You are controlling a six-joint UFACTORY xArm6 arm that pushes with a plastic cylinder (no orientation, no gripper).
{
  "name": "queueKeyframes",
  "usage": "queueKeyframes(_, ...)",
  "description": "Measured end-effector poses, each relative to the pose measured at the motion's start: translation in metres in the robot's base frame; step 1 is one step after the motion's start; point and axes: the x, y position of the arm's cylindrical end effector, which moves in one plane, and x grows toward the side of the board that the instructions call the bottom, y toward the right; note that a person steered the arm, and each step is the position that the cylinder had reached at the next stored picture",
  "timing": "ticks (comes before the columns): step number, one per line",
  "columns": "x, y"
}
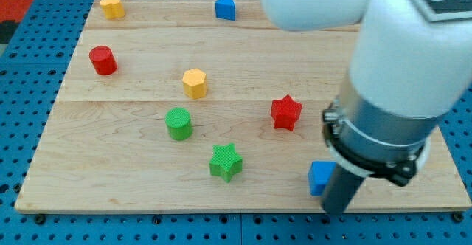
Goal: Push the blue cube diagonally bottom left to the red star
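Sitting near the worktop's [110, 193] bottom right edge, the blue cube [320, 178] is not yet at the red star [286, 113], and my tool's tip is in view, grasping nothing.

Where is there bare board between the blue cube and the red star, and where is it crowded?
Bare wood lies between the blue cube and the red star, and along the view's top between the blue block and the arm. It is crowded around the green cylinder and green star. My tip is in view.
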Motion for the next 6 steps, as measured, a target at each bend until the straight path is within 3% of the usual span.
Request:
queueKeyframes(3, -0.008, 0.039)
queueKeyframes(4, -0.011, 0.019)
queueKeyframes(6, -0.045, -0.095)
